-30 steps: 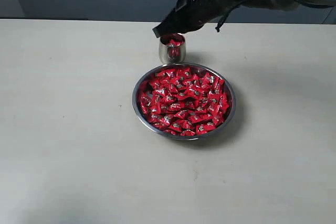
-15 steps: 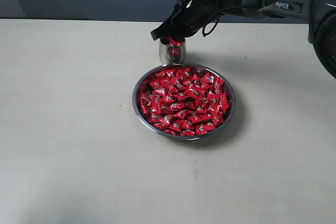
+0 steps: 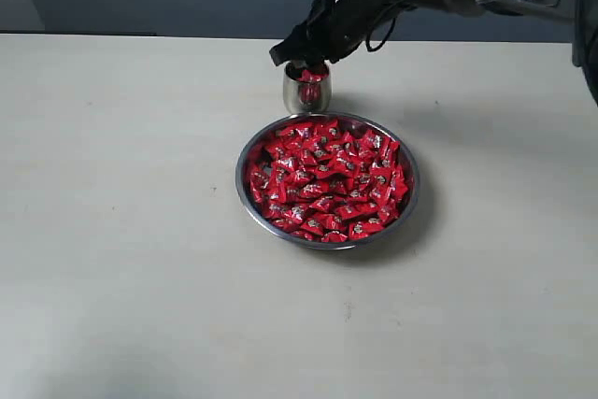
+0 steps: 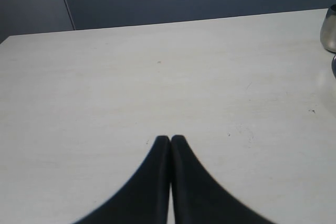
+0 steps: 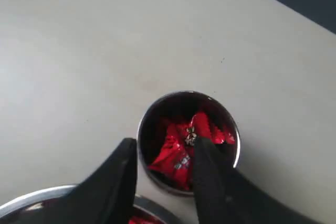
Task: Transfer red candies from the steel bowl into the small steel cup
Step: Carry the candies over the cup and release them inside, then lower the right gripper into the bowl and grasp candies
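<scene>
Right gripper [image 3: 301,55] open over the small steel cup [image 3: 306,92], with nothing between its fingers.

In the right wrist view, the right gripper [image 5: 165,145] has its two dark fingers [image 5: 118,182] spread apart. One is outside the cup's rim [image 5: 184,94] and the other is over its mouth, and neither grips anything. A few red candies [image 5: 176,156] lie inside the cup. The cup stands upright near the far edge of the tabletop [image 3: 112,231], about midway along it and just beside the far rim of the steel bowl [image 3: 241,179]. The bowl sits toward the middle of the tabletop, heaped with red candies [image 3: 327,179]. The left gripper [image 4: 169,140] hovers over bare tabletop with its fingers pressed together and nothing held, and the cup [image 4: 329,30] shows at the edge of its view.
</scene>
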`<state>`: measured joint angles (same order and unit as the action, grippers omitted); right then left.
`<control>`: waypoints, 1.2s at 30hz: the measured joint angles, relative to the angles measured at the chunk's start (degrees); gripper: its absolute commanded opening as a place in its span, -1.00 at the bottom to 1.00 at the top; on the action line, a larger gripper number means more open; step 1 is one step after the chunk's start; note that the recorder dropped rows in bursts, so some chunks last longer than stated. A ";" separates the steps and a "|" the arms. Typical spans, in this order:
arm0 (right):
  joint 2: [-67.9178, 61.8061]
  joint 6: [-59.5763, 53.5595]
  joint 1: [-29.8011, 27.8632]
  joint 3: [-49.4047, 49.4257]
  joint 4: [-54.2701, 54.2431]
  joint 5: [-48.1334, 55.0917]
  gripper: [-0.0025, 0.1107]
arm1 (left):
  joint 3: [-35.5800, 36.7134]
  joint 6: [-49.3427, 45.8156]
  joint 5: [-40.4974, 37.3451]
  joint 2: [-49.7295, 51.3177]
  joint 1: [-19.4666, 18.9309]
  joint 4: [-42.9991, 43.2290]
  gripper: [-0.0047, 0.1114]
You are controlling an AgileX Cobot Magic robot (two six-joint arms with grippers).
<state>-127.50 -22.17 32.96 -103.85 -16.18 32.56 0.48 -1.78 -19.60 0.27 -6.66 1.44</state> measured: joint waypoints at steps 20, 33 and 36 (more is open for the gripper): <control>7.31 -5.69 4.17 12.67 -3.62 11.65 -0.45 | 0.00 0.00 0.00 0.00 0.00 0.00 -0.91; 3.69 -4.65 7.26 13.43 1.77 7.86 -0.22 | 0.00 0.00 0.00 0.00 0.00 0.00 -0.91; 2.31 -2.00 7.26 13.43 4.82 7.04 -0.22 | 0.00 0.00 0.00 0.00 0.00 0.00 -0.91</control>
<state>-125.19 -24.17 40.22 -90.42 -11.37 39.60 0.48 -1.78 -19.60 0.27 -6.66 1.44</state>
